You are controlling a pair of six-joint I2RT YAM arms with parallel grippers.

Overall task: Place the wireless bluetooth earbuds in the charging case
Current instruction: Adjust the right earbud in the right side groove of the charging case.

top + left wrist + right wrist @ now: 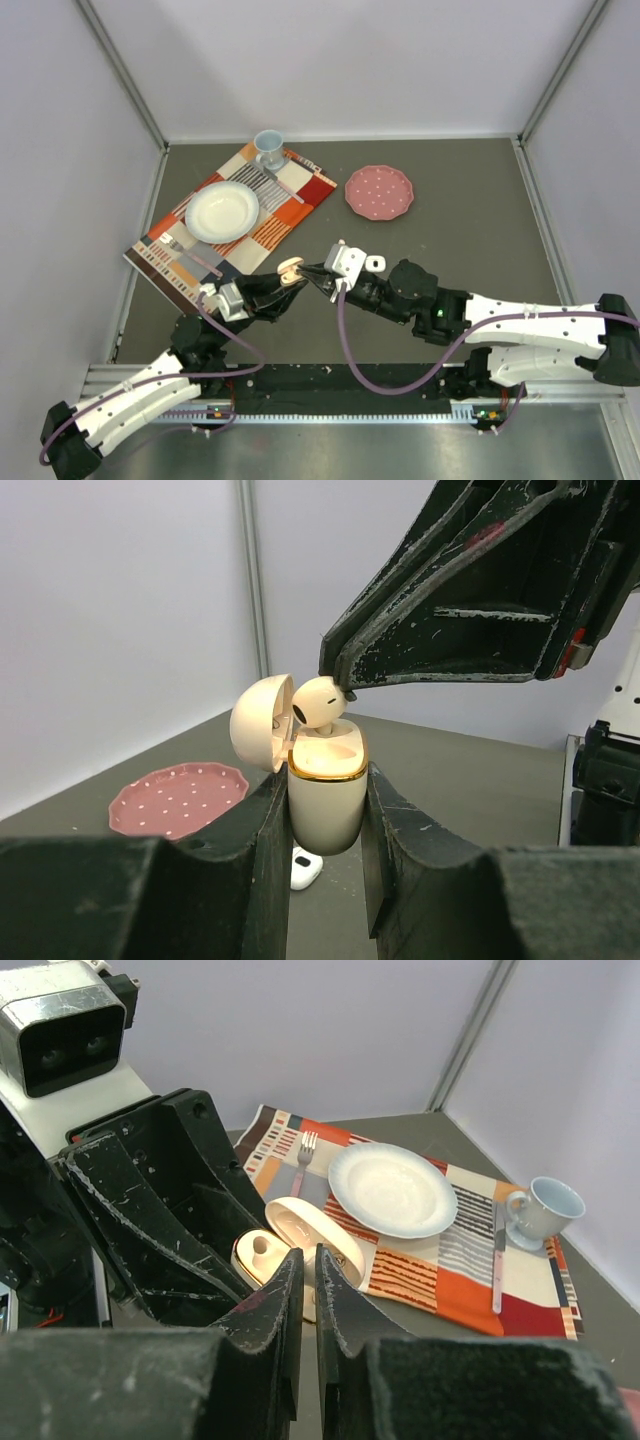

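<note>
My left gripper [326, 772] is shut on the body of a peach charging case [326, 800] with a gold rim, and holds it upright above the table with its lid [260, 723] swung open. A pale peach earbud [318, 702] sits tilted in the case's mouth, with its head above the rim. My right gripper [338, 685] is shut and its tips touch the earbud's upper side. Nothing shows between its fingers [290, 1280]. In the right wrist view the earbud is hidden behind those fingers, and one bare socket of the case [257, 1250] shows. From above, the grippers meet at the case [289, 268].
A small white case [305, 868] lies on the table under the held one, also seen from above [375, 263]. A pink dotted plate [379, 192] sits at the back. A striped placemat [300, 205] at the left carries a white plate [222, 211], a cup [268, 148] and cutlery.
</note>
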